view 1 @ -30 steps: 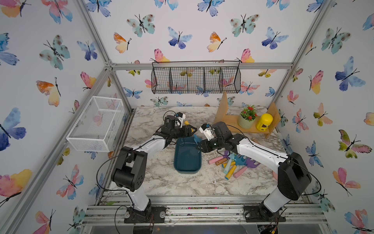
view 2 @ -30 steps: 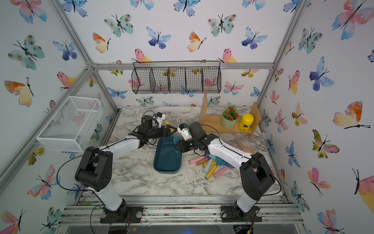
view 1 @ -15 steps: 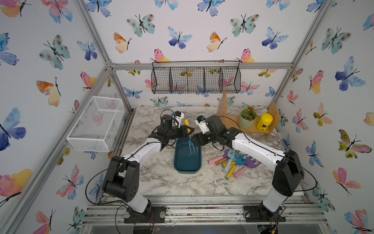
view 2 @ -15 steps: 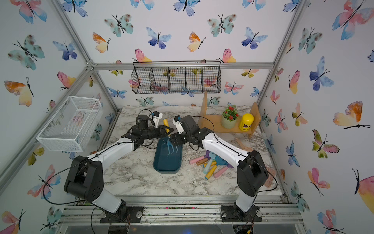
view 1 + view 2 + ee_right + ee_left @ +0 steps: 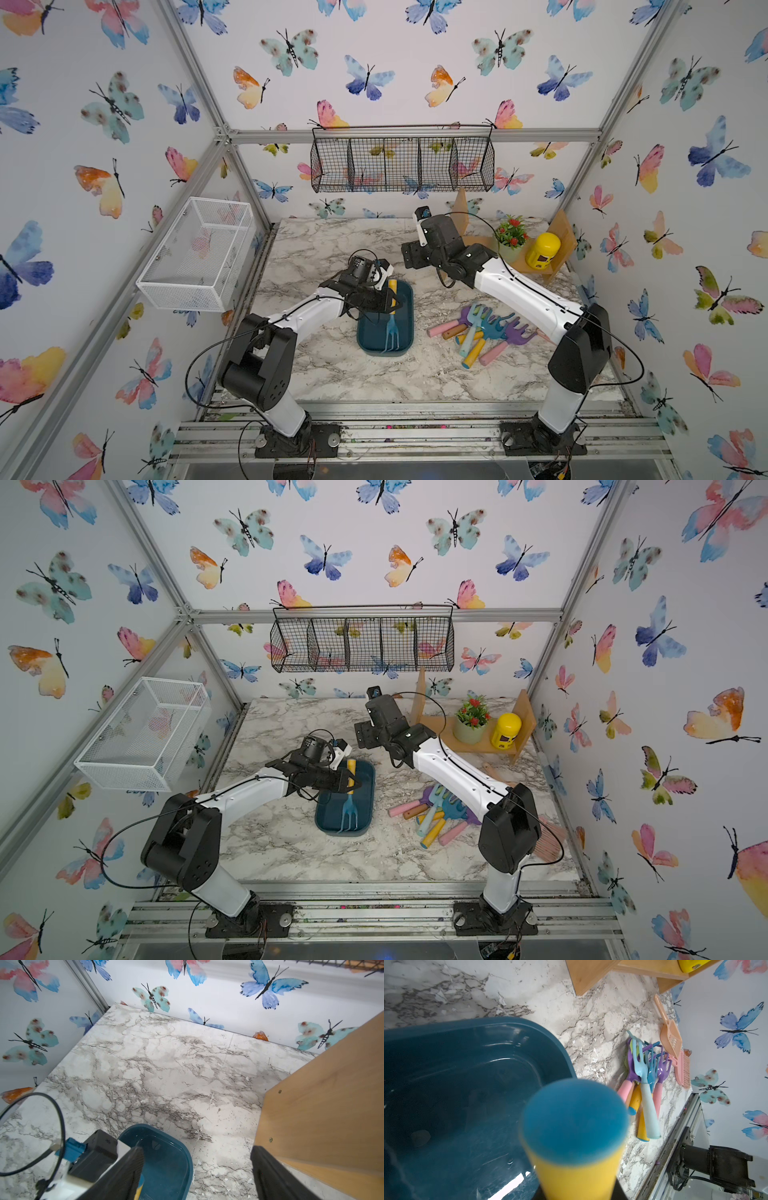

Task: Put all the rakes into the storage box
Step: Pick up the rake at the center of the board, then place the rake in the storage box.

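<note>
Holding rake [image 5: 391, 326] in storage box [image 5: 406, 332], left gripper [image 5: 395, 305]; right gripper [image 5: 196, 1153] wide; tool pile [image 5: 486, 332] beside

Butterfly walls [image 5: 395, 62], marble tbl [image 5: 316, 249].

The storage box [image 5: 404, 328] is showing a dark teal-blue. At the box, the rake [image 5: 390, 332] is wearing a light blue head and a yellow handle with a blue end cap. Under the box, the table [image 5: 332, 249] is carrying white marble with grey veins. Beside the box, the heap of toy tools [image 5: 490, 328] is mixing purple, blue, pink and yellow. Behind the box, a black wire basket [image 5: 401, 166] is hanging, and a tan wooden shelf [image 5: 563, 239] is bearing a yellow canister [image 5: 542, 249]. The walls [image 5: 395, 41] are displaying blue, teal, pink and orange watercolour butterflies on white.
</note>
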Robot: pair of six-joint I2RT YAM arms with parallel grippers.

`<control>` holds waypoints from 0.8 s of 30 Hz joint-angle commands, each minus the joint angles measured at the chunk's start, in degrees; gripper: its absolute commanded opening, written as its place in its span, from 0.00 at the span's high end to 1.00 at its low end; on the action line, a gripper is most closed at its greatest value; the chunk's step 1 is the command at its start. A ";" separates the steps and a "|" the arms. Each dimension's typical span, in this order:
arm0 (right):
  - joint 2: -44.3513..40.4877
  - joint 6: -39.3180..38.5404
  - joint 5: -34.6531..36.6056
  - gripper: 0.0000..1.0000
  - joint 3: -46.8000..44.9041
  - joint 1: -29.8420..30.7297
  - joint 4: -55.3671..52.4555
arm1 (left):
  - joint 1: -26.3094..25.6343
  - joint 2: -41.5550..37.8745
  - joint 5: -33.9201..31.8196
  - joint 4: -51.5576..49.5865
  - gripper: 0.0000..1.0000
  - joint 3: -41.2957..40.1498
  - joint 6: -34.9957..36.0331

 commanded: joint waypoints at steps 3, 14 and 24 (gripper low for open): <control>-0.15 0.11 2.70 0.14 -2.02 0.02 -1.92 | 0.13 4.40 -2.01 -3.61 0.82 2.01 2.04; -1.75 1.82 2.20 0.14 -6.68 0.01 -2.48 | 0.13 10.03 0.34 -1.69 0.64 6.30 -0.18; -3.41 3.27 3.91 0.14 -9.66 0.02 -4.90 | 0.11 9.49 -0.22 -4.93 0.43 9.69 -0.04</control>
